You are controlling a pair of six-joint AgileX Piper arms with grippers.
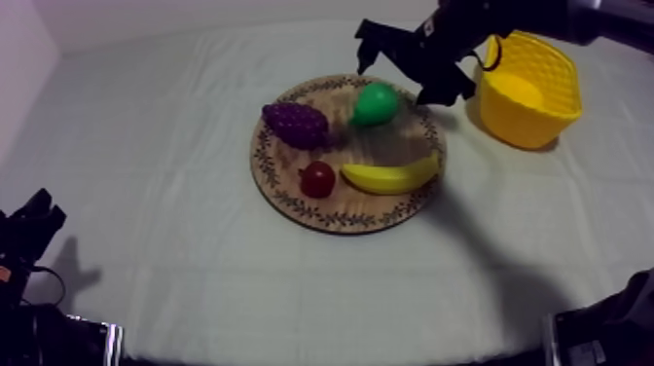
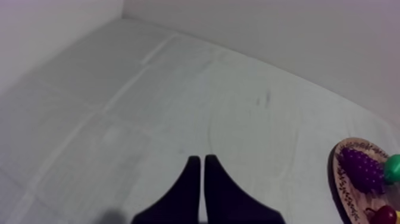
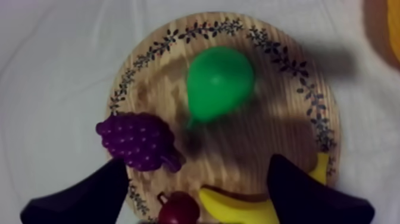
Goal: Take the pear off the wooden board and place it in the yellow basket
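The green pear (image 1: 375, 103) lies on the far part of the round wooden board (image 1: 292, 195), stem end toward the grapes. My right gripper (image 1: 394, 73) hovers above the board's far edge, just beyond the pear. Its fingers (image 3: 89, 193) stand wide open with nothing between them, and the pear (image 3: 219, 83) sits ahead of them on the board (image 3: 280, 119). The yellow basket (image 1: 528, 90) stands to the right of the board. My left gripper (image 1: 29, 229) rests low at the table's left side, shut as a narrow wedge (image 2: 199, 164).
Sharing the board are purple grapes (image 1: 295, 124) at its left, a small red fruit (image 1: 317, 179) in front and a banana (image 1: 391, 176) at the front right. Open cloth stretches left of and in front of the board.
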